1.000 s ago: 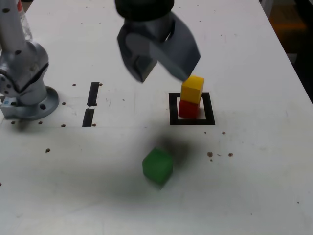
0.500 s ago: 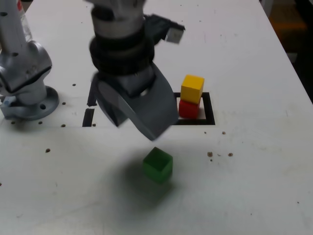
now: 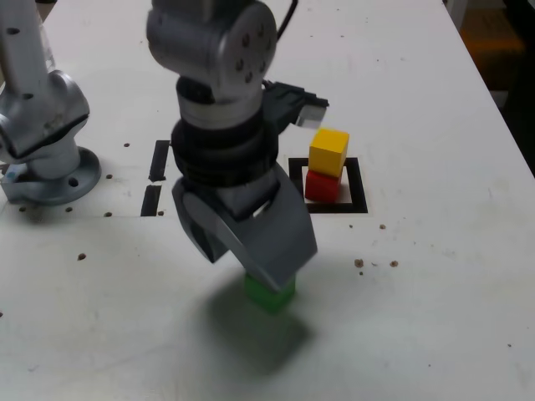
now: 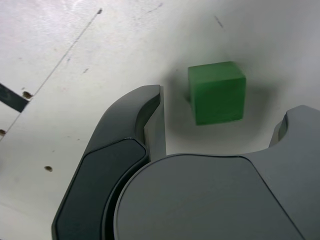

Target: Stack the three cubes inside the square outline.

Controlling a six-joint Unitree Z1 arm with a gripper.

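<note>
Green cube [image 3: 269,294]: on bare table, in lower middle of exterior view, well apart from square outline [image 3: 357,185]; sits between spread jaws in wrist view, untouched. Gripper [image 4: 220,130]: wide open, empty; now swung over from beside the stack and lowered over the green cube. Yellow cube [image 3: 328,151]: atop red cube [image 3: 322,185], both inside outline, unchanged. Status: two of three stacked; descent for last pick judged under way, closing not yet begun.
</note>
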